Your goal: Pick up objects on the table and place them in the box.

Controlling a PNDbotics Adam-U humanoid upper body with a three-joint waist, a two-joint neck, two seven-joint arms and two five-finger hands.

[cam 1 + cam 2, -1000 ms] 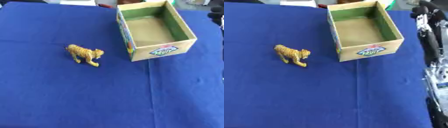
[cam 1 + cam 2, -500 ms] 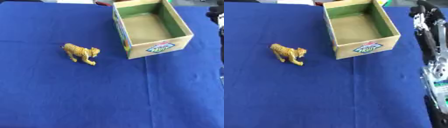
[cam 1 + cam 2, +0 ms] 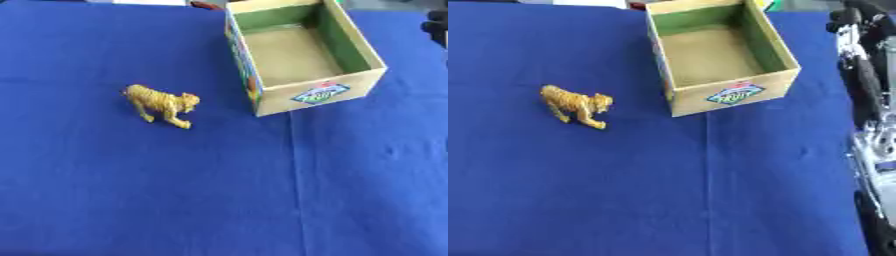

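Observation:
A small striped toy tiger (image 3: 162, 104) stands on the blue cloth, left of centre. To its right, near the far edge, an open cardboard box (image 3: 324, 94) has green inner walls, a fruit label on its front and nothing inside. My right arm runs up the right edge of the right eye view, and its black hand (image 3: 857, 21) shows beside the box's far right corner, apart from the box. The hand is too cut off to read. No left hand shows in either view.
The blue cloth (image 3: 175, 190) covers the whole table, with a crease running forward from the box's front corner. The silver and black joints of my right arm (image 3: 877, 150) fill the right border.
The whole picture has slid slightly up and left, so the camera moved. The tiger and the box keep their places on the cloth.

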